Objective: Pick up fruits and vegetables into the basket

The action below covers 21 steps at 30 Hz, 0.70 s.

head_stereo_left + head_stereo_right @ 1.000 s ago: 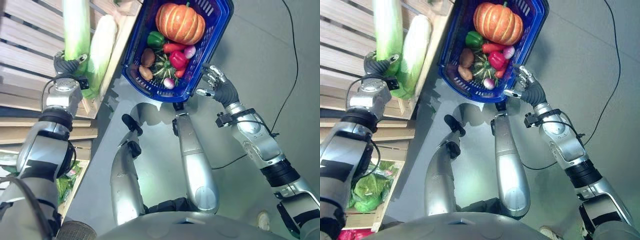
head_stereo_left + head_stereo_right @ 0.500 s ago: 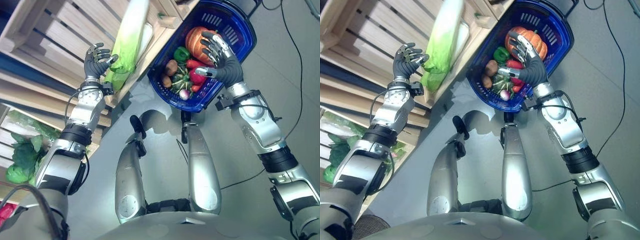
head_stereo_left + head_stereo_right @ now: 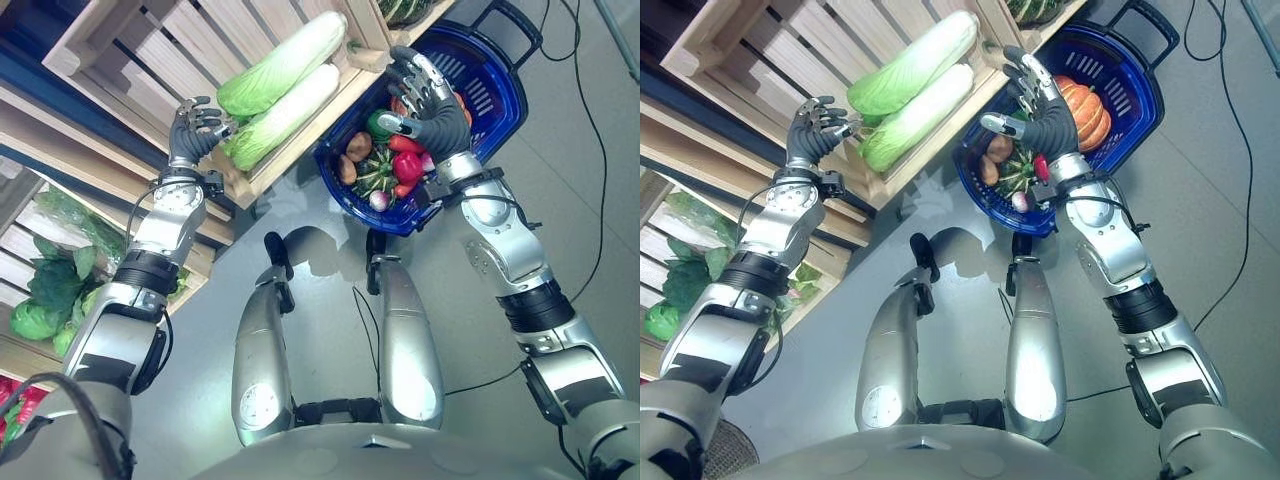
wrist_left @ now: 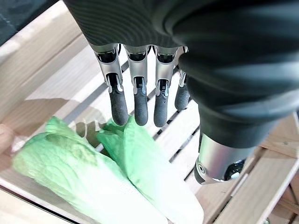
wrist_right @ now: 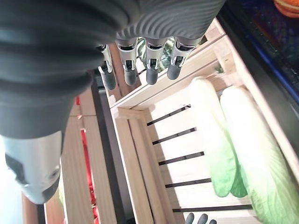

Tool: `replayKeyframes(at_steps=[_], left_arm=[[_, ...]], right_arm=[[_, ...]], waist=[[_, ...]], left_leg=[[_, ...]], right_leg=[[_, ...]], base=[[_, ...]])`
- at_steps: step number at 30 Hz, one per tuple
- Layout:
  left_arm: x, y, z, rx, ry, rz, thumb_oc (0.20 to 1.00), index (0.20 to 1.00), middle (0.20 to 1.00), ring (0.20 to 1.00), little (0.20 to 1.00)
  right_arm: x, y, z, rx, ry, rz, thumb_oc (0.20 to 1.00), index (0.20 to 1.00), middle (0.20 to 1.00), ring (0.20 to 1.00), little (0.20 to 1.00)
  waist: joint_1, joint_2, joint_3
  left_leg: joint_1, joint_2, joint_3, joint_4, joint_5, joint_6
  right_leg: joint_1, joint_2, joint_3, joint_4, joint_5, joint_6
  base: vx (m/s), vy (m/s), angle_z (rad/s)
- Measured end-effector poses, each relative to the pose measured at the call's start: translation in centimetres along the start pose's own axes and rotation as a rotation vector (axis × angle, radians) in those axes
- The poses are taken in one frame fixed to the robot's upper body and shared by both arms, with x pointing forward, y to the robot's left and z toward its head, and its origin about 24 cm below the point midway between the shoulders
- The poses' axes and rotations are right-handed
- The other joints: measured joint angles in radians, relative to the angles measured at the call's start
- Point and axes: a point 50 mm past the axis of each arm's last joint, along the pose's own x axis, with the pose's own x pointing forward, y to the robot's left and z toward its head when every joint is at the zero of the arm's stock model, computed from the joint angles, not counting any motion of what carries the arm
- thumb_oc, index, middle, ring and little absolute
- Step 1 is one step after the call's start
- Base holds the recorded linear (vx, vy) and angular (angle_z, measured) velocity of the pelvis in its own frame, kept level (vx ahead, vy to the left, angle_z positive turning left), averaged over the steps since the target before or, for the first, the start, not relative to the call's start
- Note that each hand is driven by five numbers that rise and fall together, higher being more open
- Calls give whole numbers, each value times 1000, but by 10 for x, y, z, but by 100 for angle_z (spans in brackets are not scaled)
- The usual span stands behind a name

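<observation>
Two pale green cabbages [image 3: 285, 65] [image 3: 287, 113] lie side by side in a slatted wooden crate [image 3: 243, 186]. My left hand [image 3: 189, 135] is open at their leafy ends. In the left wrist view its straight fingers [image 4: 135, 95] hover just off the leaves [image 4: 140, 168] without gripping. The blue basket [image 3: 505, 95] stands on the floor to the right of the crate. It holds an orange pumpkin [image 3: 1092, 110], a red pepper [image 3: 407, 166], a potato [image 3: 358, 147] and other vegetables. My right hand [image 3: 435, 108] is open and spread above the basket, holding nothing.
Wooden crates are stacked in tiers along the left. A lower one holds leafy greens [image 3: 45, 300], and something red [image 3: 15, 420] sits lower still. Dark green produce [image 3: 400, 8] lies in the crate beyond the cabbages. Grey floor stretches to the right of the basket.
The camera has swung. My left hand, at a cabbage's leafy end a second ago, is now beside it. My right hand has moved from beside the basket's rim to over its contents.
</observation>
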Motion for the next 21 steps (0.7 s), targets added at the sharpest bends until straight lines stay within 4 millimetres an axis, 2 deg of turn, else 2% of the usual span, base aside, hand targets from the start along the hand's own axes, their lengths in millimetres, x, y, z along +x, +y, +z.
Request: replayKeyframes(at_steps=[1, 2, 3, 10, 14, 16, 21], left_arm=[[0, 0, 0, 1, 4, 1, 718, 718, 718, 718, 718], [0, 0, -1, 2, 6, 2, 796, 796, 796, 796, 796], [0, 0, -1, 2, 6, 5, 1000, 1000, 1000, 1000, 1000], [1, 2, 3, 25, -21, 37, 1000, 1000, 1000, 1000, 1000], [0, 1, 21, 114, -131, 77, 1000, 1000, 1000, 1000, 1000], [1, 3, 38, 194, -221, 123, 1000, 1000, 1000, 1000, 1000], [9, 15, 62, 426, -276, 243, 1000, 1000, 1000, 1000, 1000]], right_arm=[[0, 1, -1, 0, 5, 3, 1000, 1000, 1000, 1000, 1000], [0, 1, -1, 0, 6, 4, 1000, 1000, 1000, 1000, 1000], [0, 2, -2, 1, 8, 6, 1000, 1000, 1000, 1000, 1000], [-2, 3, -7, 30, 46, 3, 1000, 1000, 1000, 1000, 1000], [-8, -2, -22, 27, 112, -21, 1000, 1000, 1000, 1000, 1000], [-16, -6, -33, -18, 173, -36, 1000, 1000, 1000, 1000, 1000], [-33, -16, -56, -94, 325, -39, 1000, 1000, 1000, 1000, 1000]], waist=[[0, 0, 0], [0, 0, 0], [0, 0, 0], [-9, 0, 0], [-20, 0, 0], [-22, 0, 1], [-63, 3, 3]], left_leg=[[4, 0, 0, 0, 0, 0], [5, 0, 0, 0, 0, 0], [6, 0, 0, 0, 0, 0], [6, 0, 5, -4, 0, 0], [13, -1, 14, -13, -1, 0], [14, -1, 35, -15, -4, 1], [11, -4, 77, -31, -5, 2]], right_leg=[[4, 0, 0, 0, 0, 1], [5, 0, 0, 0, 0, 1], [6, 0, 0, 0, -2, 4], [2, 1, 5, -2, -1, 3], [-1, 3, 13, -5, 0, 1], [-16, 4, 31, -2, 0, 2], [-53, 8, 68, -2, 4, 8]], base=[[0, 0, 0], [0, 0, 0], [0, 0, 0], [0, 0, 0], [17, 50, -6], [8, 61, -18], [8, 77, -19]])
